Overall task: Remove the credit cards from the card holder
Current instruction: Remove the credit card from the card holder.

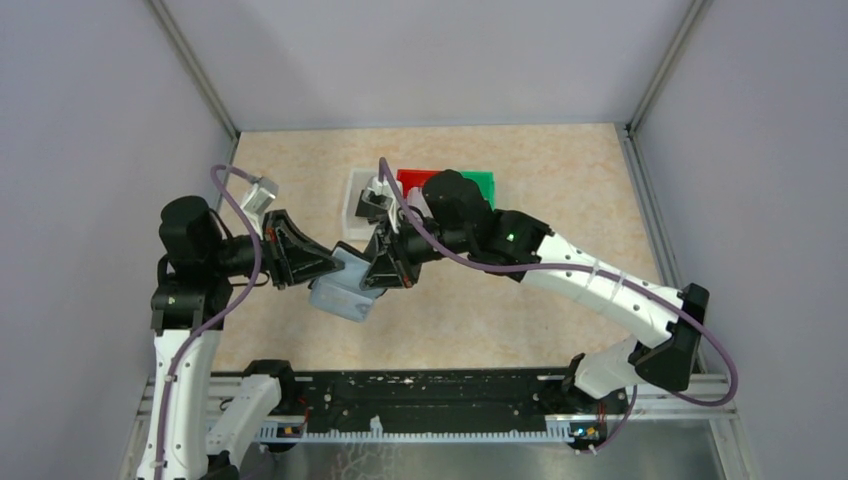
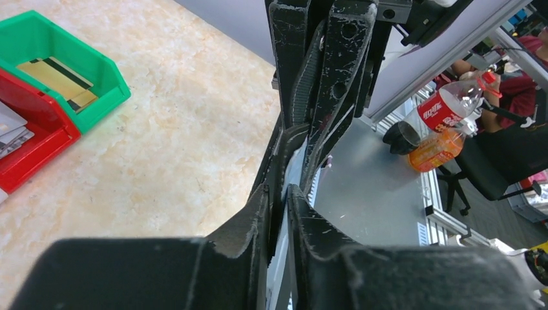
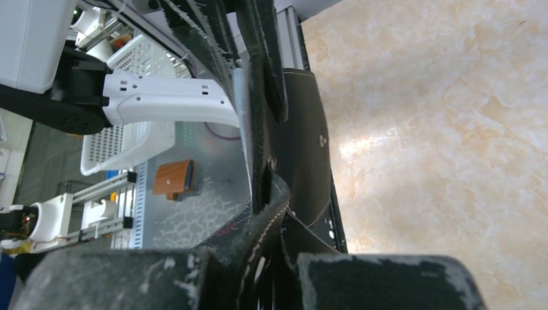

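Black stitched leather card holder [image 3: 304, 148] — right claw [image 3: 274, 232] clamped on it; left claw [image 2: 278, 201] at it too.

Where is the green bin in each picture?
Top view: green plastic bin at the far middle, right of the red plastic bin.
Left wrist view: top left corner.
Right wrist view: not in it.
Shared landmark: the beige marbled tabletop, in all three.
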